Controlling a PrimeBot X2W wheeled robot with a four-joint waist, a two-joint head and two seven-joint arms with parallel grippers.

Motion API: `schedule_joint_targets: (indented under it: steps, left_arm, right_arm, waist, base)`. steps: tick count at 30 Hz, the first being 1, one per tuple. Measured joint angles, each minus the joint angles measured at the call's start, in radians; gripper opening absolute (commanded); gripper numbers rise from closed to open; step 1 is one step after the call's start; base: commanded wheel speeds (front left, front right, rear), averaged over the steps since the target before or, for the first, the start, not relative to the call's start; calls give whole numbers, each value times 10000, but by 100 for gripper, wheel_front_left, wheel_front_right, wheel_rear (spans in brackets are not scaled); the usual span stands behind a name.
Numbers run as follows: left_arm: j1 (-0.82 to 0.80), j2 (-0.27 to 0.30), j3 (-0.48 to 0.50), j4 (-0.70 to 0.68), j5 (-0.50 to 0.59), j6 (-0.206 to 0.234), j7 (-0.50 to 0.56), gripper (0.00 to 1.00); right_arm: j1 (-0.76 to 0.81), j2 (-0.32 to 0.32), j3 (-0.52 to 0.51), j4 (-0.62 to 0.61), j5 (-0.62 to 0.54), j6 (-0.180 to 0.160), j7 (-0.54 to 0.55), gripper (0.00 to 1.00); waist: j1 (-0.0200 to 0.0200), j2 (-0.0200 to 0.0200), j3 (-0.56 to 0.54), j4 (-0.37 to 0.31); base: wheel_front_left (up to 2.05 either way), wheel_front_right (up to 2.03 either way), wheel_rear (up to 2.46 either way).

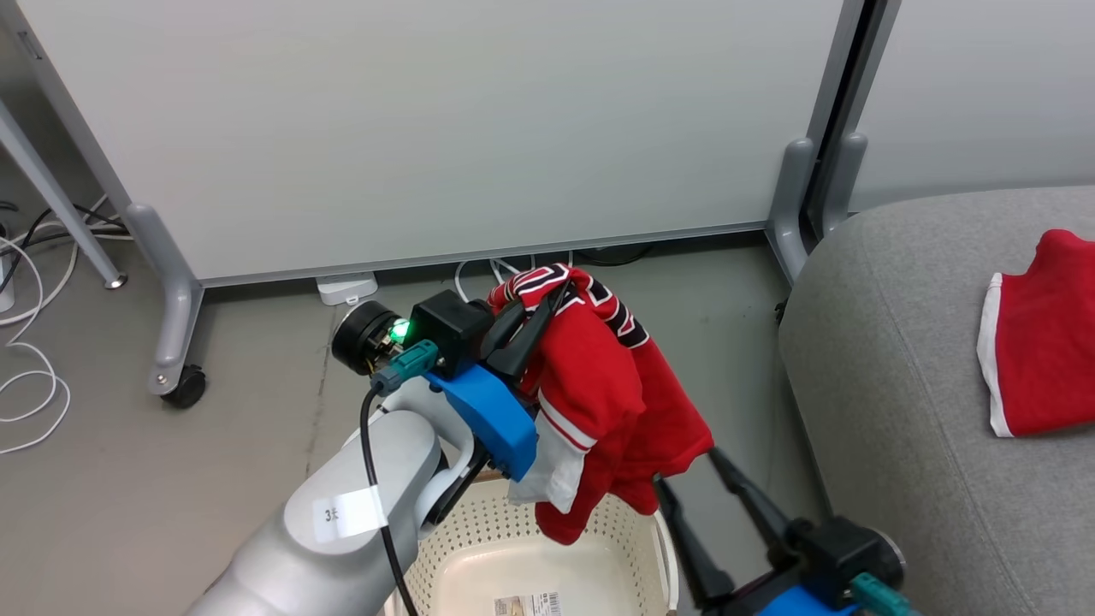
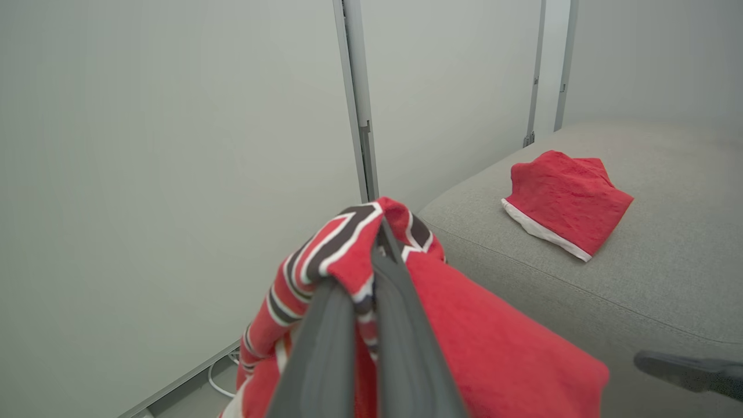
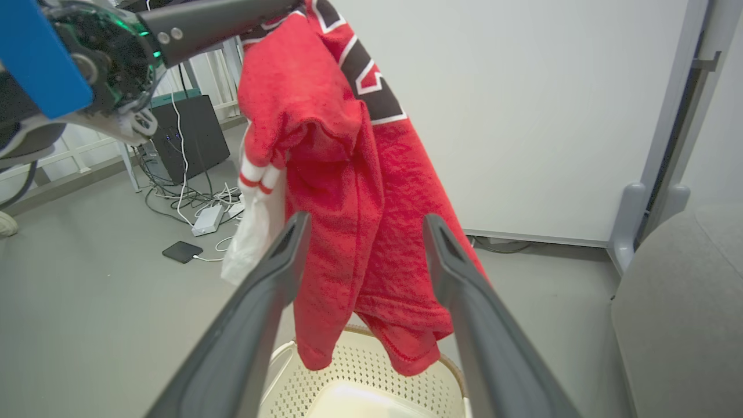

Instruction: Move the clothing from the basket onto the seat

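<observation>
Left pincer (image 1: pixel 554 299) clamped on the upper, lettered edge of the red jersey (image 1: pixel 607 385), which hangs from it over the far rim of the cream perforated basket (image 1: pixel 466 530). The lowest fold appears to dip just inside the rim, though contact cannot be judged. A label (image 1: pixel 526 605) lies on the basket's bottom. Right pincer (image 1: pixel 686 469), jaws spread wide and holding nothing, points up at the hanging cloth. The plain red garment (image 1: pixel 1039 342) with white trim lies on the grey seat (image 1: pixel 898 359), right of the basket.
</observation>
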Motion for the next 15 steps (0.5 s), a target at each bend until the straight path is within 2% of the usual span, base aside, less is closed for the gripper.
schedule_joint_targets:
  steps: [7, 15]
  left_arm:
    - [-212, -274, -173, -6, 71, 0, 0, 0]
    - [-396, -502, -382, -42, 146, 0, 0, 0]
  right_arm:
    - [-581, 2, 1402, 284, 339, 0, -2, 100]
    - [-1720, 6, 1620, 1049, 437, 0, 0, 100]
  waist:
    - [0, 0, 107, 261]
    - [1, 0, 271, 580]
  base:
    - [0, 0, 0]
    - [0, 0, 0]
